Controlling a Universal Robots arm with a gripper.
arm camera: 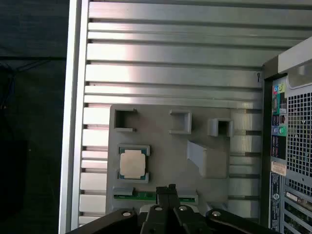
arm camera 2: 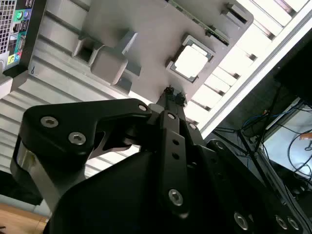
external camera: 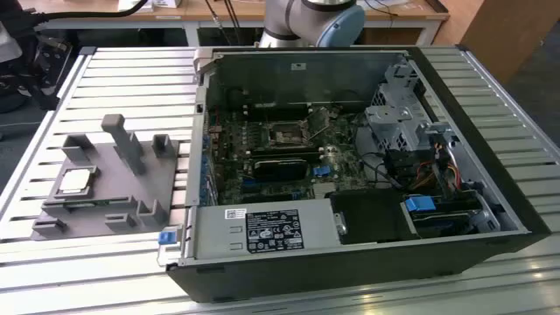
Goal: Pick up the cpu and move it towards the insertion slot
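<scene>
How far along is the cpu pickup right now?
Done: nothing yet. The cpu lies in its recess on the grey fixture, not gripped. In hand: in both wrist views the gripper hangs over the fixture beside the cpu, shut and empty. Left: the pickup itself and the whole carry to the insertion slot inside the computer case.

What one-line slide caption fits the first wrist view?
Gripper facing the grey fixture, where the cpu lies in a square recess, beside the computer case.
</scene>
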